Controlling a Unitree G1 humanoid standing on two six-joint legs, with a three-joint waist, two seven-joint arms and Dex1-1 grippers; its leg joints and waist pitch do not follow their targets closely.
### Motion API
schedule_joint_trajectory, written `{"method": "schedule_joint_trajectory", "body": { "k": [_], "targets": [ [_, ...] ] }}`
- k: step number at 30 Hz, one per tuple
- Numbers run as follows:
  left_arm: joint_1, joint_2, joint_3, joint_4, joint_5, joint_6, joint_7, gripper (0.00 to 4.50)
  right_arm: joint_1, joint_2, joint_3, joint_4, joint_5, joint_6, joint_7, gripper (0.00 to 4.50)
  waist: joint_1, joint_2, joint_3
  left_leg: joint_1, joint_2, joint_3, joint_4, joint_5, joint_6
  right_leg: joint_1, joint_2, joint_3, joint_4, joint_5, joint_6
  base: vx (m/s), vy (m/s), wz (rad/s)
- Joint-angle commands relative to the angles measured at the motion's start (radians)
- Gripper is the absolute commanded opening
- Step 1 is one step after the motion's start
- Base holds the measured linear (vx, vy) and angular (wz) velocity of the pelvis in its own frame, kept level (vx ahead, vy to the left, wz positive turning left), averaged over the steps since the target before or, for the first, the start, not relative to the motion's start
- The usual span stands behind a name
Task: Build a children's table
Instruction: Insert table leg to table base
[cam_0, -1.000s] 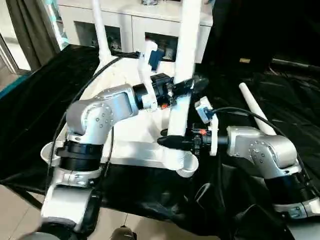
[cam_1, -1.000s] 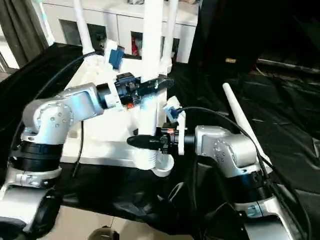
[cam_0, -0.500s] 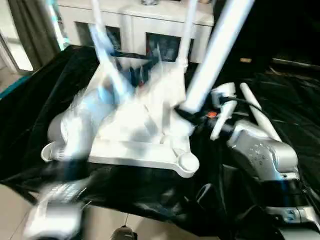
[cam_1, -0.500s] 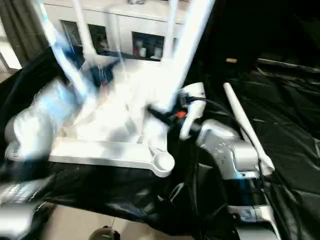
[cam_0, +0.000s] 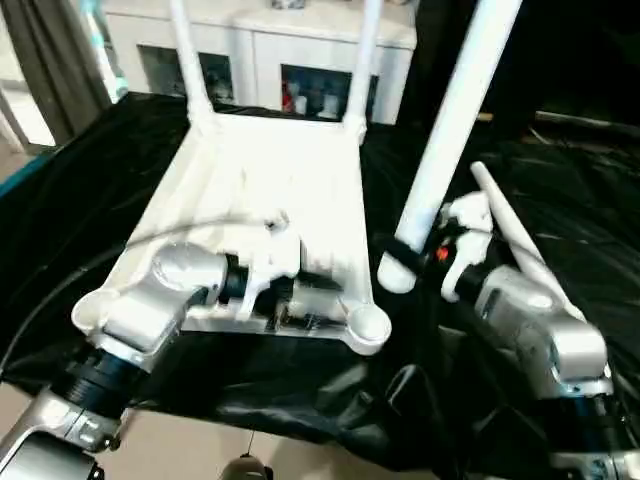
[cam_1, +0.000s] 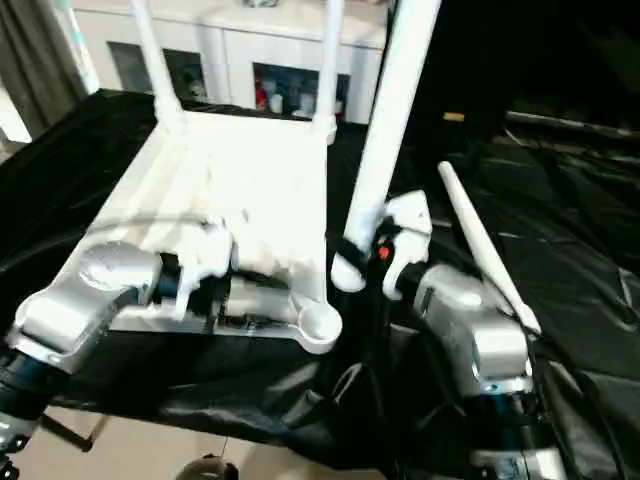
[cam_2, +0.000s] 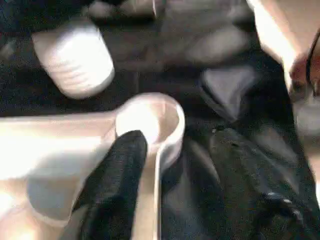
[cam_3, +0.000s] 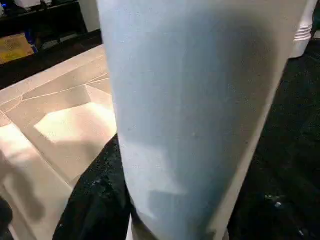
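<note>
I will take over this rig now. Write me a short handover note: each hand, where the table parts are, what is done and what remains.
Right hand: shut on the third leg, near its lower end, tilted, beside the near right socket and not in it.
Left hand: holds nothing; one black finger lies at the rim of that same socket.
Table top: lies underside up on the black cloth.
Done: two legs stand in the far sockets, far left leg and far right leg.
Left: seat the held leg, then fit the spare leg lying on the cloth into the near left socket.
</note>
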Motion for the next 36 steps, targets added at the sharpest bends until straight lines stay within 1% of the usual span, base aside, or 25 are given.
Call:
{"method": "schedule_joint_trajectory", "body": {
  "k": [1, 3, 4, 5, 7, 11, 12, 13, 14, 15, 16, 17, 18, 19, 20, 21, 23, 26, 27, 28, 30, 33, 35, 36],
  "targets": [
    [-0.018, 0.007, -0.015, 0.03, 0.037, -0.036, -0.014, 2.05, 0.009, -0.004, 0.006, -0.037, -0.004, -0.002, -0.007, 1.93, -0.004, 0.02, -0.074, 0.028, 0.033, -0.013, -0.081, -0.331, -0.08, 0.037, -0.058, 0.045, -0.08, -0.251, -0.143, 0.0, 0.0, 0.0],
    [-0.024, 0.005, -0.018, 0.056, 0.059, -0.054, -0.008, 1.87, 0.015, -0.003, 0.009, -0.047, -0.004, 0.003, -0.007, 1.93, -0.004, 0.022, -0.075, 0.028, 0.033, -0.014, -0.08, -0.33, -0.079, 0.037, -0.059, 0.044, -0.076, -0.233, -0.155, 0.0, 0.0, 0.0],
    [-0.029, 0.002, -0.02, 0.08, 0.078, -0.078, -0.005, 1.82, 0.019, -0.004, 0.01, -0.053, -0.004, 0.004, -0.007, 1.93, -0.004, 0.02, -0.075, 0.027, 0.033, -0.013, -0.08, -0.327, -0.075, 0.038, -0.059, 0.044, -0.078, -0.233, -0.156, 0.0, 0.0, 0.0],
    [-0.037, 0.002, -0.026, 0.116, 0.105, -0.104, -0.001, 1.82, 0.023, -0.006, 0.013, -0.06, -0.004, 0.006, -0.006, 1.93, -0.004, 0.018, -0.075, 0.026, 0.032, -0.012, -0.079, -0.32, -0.071, 0.039, -0.058, 0.044, -0.08, -0.232, -0.154, 0.0, 0.0, 0.0],
    [-0.048, 0.005, -0.036, 0.163, 0.136, -0.14, 0.006, 1.66, 0.028, -0.009, 0.014, -0.067, -0.003, 0.011, -0.005, 1.93, -0.003, 0.018, -0.077, 0.026, 0.032, -0.012, -0.079, -0.303, -0.069, 0.04, -0.059, 0.044, -0.078, -0.225, -0.147, 0.0, 0.0, 0.0],
    [-0.056, 0.009, -0.033, 0.206, 0.142, -0.154, 0.0, 1.39, 0.029, -0.016, 0.018, -0.068, -0.003, 0.014, 0.007, 1.93, -0.003, 0.019, -0.077, 0.026, 0.034, -0.013, -0.079, -0.306, -0.07, 0.038, -0.06, 0.044, -0.073, -0.209, -0.162, 0.0, 0.0, 0.0],
    [-0.056, 0.013, -0.033, 0.213, 0.148, -0.159, -0.002, 1.22, 0.03, -0.017, 0.02, -0.067, -0.004, 0.013, 0.009, 1.93, -0.003, 0.02, -0.077, 0.026, 0.035, -0.013, -0.079, -0.31, -0.07, 0.039, -0.061, 0.044, -0.074, -0.209, -0.166, 0.0, 0.0, 0.0],
    [-0.056, 0.015, -0.033, 0.215, 0.149, -0.159, -0.003, 1.22, 0.029, -0.017, 0.021, -0.067, -0.005, 0.013, 0.009, 1.93, -0.003, 0.02, -0.077, 0.026, 0.035, -0.013, -0.079, -0.312, -0.068, 0.038, -0.061, 0.044, -0.073, -0.208, -0.169, 0.0, 0.0, 0.0],
    [-0.053, 0.02, -0.032, 0.224, 0.156, -0.165, -0.007, 1.13, 0.029, -0.017, 0.023, -0.066, -0.006, 0.012, 0.01, 1.93, -0.002, 0.022, -0.077, 0.027, 0.034, -0.013, -0.079, -0.314, -0.068, 0.038, -0.061, 0.044, -0.073, -0.21, -0.17, 0.0, 0.0, 0.0],
    [-0.053, 0.022, -0.032, 0.226, 0.157, -0.167, -0.009, 1.13, 0.028, -0.017, 0.023, -0.066, -0.006, 0.012, 0.01, 1.93, -0.003, 0.021, -0.077, 0.026, 0.034, -0.013, -0.079, -0.314, -0.067, 0.038, -0.061, 0.044, -0.074, -0.208, -0.171, 0.0, 0.0, 0.0],
    [-0.055, 0.021, -0.027, 0.243, 0.166, -0.179, -0.016, 0.94, 0.026, -0.016, 0.025, -0.065, -0.006, 0.012, 0.008, 1.93, -0.002, 0.023, -0.077, 0.026, 0.034, -0.013, -0.079, -0.314, -0.068, 0.038, -0.061, 0.044, -0.074, -0.208, -0.172, 0.0, 0.0, 0.0],
    [-0.056, 0.02, -0.026, 0.246, 0.167, -0.181, -0.017, 0.85, 0.026, -0.016, 0.025, -0.065, -0.006, 0.012, 0.008, 1.93, -0.003, 0.022, -0.076, 0.026, 0.034, -0.013, -0.079, -0.317, -0.067, 0.038, -0.061, 0.044, -0.075, -0.214, -0.171, 0.0, 0.0, 0.0],
    [-0.06, 0.017, -0.022, 0.268, 0.175, -0.196, -0.022, 0.85, 0.026, -0.015, 0.026, -0.066, -0.005, 0.012, 0.008, 1.93, -0.002, 0.023, -0.076, 0.027, 0.034, -0.013, -0.079, -0.322, -0.068, 0.038, -0.062, 0.044, -0.076, -0.222, -0.17, 0.0, 0.0, 0.0],
    [-0.063, 0.017, -0.021, 0.277, 0.177, -0.202, -0.023, 0.76, 0.026, -0.014, 0.027, -0.066, -0.004, 0.011, 0.008, 1.93, -0.002, 0.025, -0.076, 0.028, 0.034, -0.014, -0.079, -0.328, -0.07, 0.037, -0.062, 0.044, -0.076, -0.228, -0.17, 0.0, 0.0, 0.0],
    [-0.064, 0.016, -0.021, 0.28, 0.178, -0.204, -0.023, 0.68, 0.026, -0.014, 0.027, -0.066, -0.004, 0.011, 0.008, 1.93, -0.002, 0.025, -0.076, 0.029, 0.036, -0.014, -0.08, -0.336, -0.073, 0.036, -0.063, 0.044, -0.076, -0.231, -0.17, 0.0, 0.0, 0.0],
    [-0.066, 0.015, -0.02, 0.287, 0.179, -0.207, -0.024, 0.56, 0.026, -0.015, 0.028, -0.067, -0.004, 0.011, 0.009, 1.93, -0.001, 0.027, -0.076, 0.029, 0.036, -0.014, -0.08, -0.337, -0.073, 0.036, -0.063, 0.045, -0.076, -0.228, -0.171, 0.0, 0.0, 0.0],
    [-0.072, 0.014, -0.02, 0.299, 0.184, -0.211, -0.026, 0.34, 0.027, -0.016, 0.03, -0.069, -0.003, 0.011, 0.01, 1.93, -0.001, 0.028, -0.076, 0.029, 0.035, -0.015, -0.08, -0.342, -0.075, 0.036, -0.062, 0.045, -0.075, -0.223, -0.175, 0.0, 0.0, 0.0],
    [-0.077, 0.012, -0.021, 0.317, 0.194, -0.218, -0.027, 0.22, 0.028, -0.017, 0.029, -0.07, -0.002, 0.01, 0.011, 1.93, -0.001, 0.026, -0.076, 0.028, 0.035, -0.014, -0.08, -0.342, -0.073, 0.037, -0.064, 0.045, -0.076, -0.23, -0.176, 0.0, 0.0, 0.0],
    [-0.078, 0.009, -0.017, 0.322, 0.193, -0.219, -0.024, 0.1, 0.027, -0.018, 0.028, -0.068, -0.002, 0.01, 0.011, 1.93, -0.001, 0.028, -0.075, 0.028, 0.036, -0.015, -0.08, -0.347, -0.073, 0.036, -0.064, 0.045, -0.077, -0.236, -0.176, 0.0, 0.0, 0.0],
    [-0.079, 0.001, -0.005, 0.327, 0.181, -0.214, -0.023, 0.0, 0.023, -0.019, 0.026, -0.065, 0.0, 0.009, 0.012, 1.93, -0.001, 0.027, -0.075, 0.028, 0.035, -0.015, -0.081, -0.35, -0.073, 0.037, -0.065, 0.045, -0.078, -0.245, -0.175, 0.0, 0.0, 0.0],
    [-0.079, -0.005, 0.005, 0.327, 0.169, -0.209, -0.024, 0.0, 0.02, -0.02, 0.026, -0.063, 0.001, 0.01, 0.013, 1.93, 0.0, 0.027, -0.075, 0.028, 0.035, -0.014, -0.08, -0.349, -0.07, 0.036, -0.066, 0.045, -0.079, -0.256, -0.174, 0.0, 0.0, 0.0],
    [-0.078, -0.027, 0.038, 0.308, 0.136, -0.162, -0.005, 0.0, 0.007, -0.017, 0.024, -0.051, 0.007, 0.01, 0.016, 1.93, 0.001, 0.025, -0.075, 0.027, 0.036, -0.015, -0.08, -0.34, -0.068, 0.037, -0.066, 0.044, -0.077, -0.251, -0.178, 0.0, 0.0, 0.0],
    [-0.079, -0.037, 0.049, 0.305, 0.134, -0.143, 0.02, 0.0, 0.002, -0.016, 0.026, -0.042, 0.005, 0.007, 0.016, 1.93, 0.0, 0.025, -0.076, 0.026, 0.036, -0.015, -0.079, -0.329, -0.065, 0.037, -0.066, 0.044, -0.076, -0.237, -0.181, 0.0, 0.0, 0.0],
    [-0.081, -0.048, 0.057, 0.303, 0.14, -0.122, 0.055, 0.0, -0.004, -0.013, 0.028, -0.03, 0.002, 0.003, 0.016, 1.93, 0.0, 0.023, -0.076, 0.025, 0.036, -0.014, -0.079, -0.327, -0.063, 0.038, -0.065, 0.044, -0.077, -0.236, -0.18, 0.0, 0.0, 0.0]
  ]
}}
